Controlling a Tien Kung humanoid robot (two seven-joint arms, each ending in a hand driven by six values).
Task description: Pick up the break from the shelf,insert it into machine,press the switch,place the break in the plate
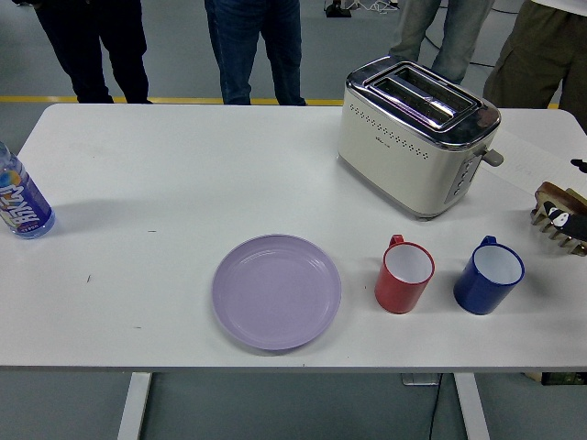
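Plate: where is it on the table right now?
In the head view the purple plate lies empty near the table's front edge, centre, just left of the red mug, in front of the toaster.

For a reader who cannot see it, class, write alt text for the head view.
A white table holds a cream toaster with empty slots right of centre at the back, and near the front a bare purple plate, a red mug and a blue mug. The robot's right hand reaches the bread rack at the right edge; a bottle stands far left.

White table [165, 174], cream toaster [413, 151] right of centre at the back, lilac plate [276, 291] near the front, red mug [404, 275] beside blue mug [488, 275], water bottle [20, 202] at left edge, wooden rack [561, 218] sat at right edge
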